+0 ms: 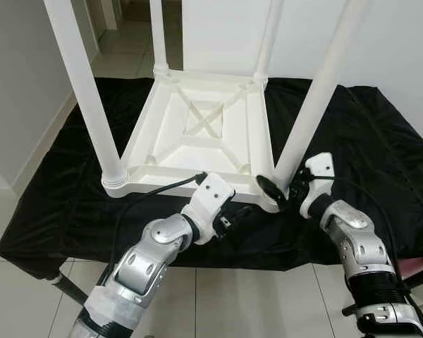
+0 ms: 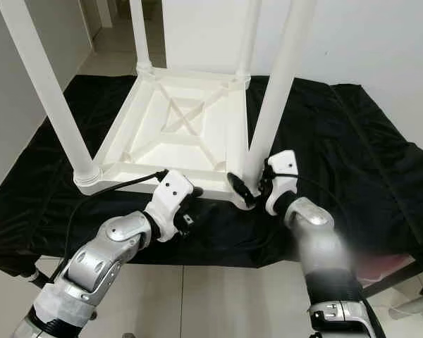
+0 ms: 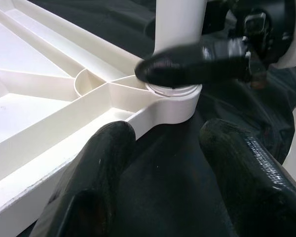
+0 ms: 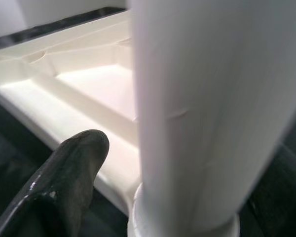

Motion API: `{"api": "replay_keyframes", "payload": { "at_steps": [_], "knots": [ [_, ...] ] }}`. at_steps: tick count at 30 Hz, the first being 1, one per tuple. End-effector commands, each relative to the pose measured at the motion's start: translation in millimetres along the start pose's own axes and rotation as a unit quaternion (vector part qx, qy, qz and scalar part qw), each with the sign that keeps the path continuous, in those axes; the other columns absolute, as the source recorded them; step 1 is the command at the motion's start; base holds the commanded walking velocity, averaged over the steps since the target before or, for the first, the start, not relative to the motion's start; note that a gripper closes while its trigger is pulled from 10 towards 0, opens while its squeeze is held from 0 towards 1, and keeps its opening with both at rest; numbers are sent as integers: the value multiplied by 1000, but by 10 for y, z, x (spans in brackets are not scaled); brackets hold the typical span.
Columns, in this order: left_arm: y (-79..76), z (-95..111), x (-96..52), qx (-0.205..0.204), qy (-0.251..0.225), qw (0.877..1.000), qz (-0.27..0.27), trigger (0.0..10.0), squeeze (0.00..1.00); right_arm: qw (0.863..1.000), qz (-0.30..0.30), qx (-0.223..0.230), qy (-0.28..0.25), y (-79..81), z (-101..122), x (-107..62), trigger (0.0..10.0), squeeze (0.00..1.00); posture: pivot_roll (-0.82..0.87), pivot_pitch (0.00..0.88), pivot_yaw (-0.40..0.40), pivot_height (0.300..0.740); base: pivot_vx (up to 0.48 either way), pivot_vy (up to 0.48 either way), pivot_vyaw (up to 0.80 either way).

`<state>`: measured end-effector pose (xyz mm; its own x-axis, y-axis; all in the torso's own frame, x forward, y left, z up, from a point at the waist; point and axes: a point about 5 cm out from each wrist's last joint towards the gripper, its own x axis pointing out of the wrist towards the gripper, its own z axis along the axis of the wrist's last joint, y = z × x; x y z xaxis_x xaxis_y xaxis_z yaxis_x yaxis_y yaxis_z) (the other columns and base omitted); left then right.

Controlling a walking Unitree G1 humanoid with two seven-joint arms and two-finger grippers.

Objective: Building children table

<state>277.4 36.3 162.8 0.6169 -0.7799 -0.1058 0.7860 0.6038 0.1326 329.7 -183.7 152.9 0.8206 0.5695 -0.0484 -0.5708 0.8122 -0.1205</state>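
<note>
Right gripper (image 1: 280, 189) is closing its two black fingers around the base of the near-right leg (image 1: 316, 98), lower centre-right of the left eye view, one finger (image 4: 64, 182) standing clear of the leg and socket. Left gripper (image 3: 163, 163) is sitting at lower centre, fingers apart and holding nothing, aimed at the same corner socket (image 3: 175, 98) with the table's rim just beside one finger. The upturned white table (image 1: 197, 130) is lying on black cloth (image 1: 381, 134), mid-frame, four legs standing up (tops cut off by the frame). The near-right leg's long axis is running upward and leaning right; the right arm is clearly nearer, so any seating push probably goes down along that axis.
</note>
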Motion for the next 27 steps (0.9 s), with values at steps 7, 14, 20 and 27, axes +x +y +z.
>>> {"api": "replay_keyframes", "payload": {
  "at_steps": [7,14,20,27],
  "knots": [
    [27,15,-13,1,-1,1000,6,10000,0,998,45,-23,34,-90,-86,53,0,0,-3,49,-40,740,0,0,0],
    [33,15,-19,2,-1,1000,8,10000,0,998,52,-21,32,-156,-104,53,0,0,1,47,-40,740,0,0,0],
    [37,11,-26,3,0,1000,8,10000,0,999,28,17,10,-151,-101,70,10000,0,-1,47,-38,740,0,0,0],
    [33,9,-15,3,0,1000,6,10000,0,1000,-10,9,7,-92,-108,113,10000,0,-10,46,-33,740,0,0,0]
  ]
}}
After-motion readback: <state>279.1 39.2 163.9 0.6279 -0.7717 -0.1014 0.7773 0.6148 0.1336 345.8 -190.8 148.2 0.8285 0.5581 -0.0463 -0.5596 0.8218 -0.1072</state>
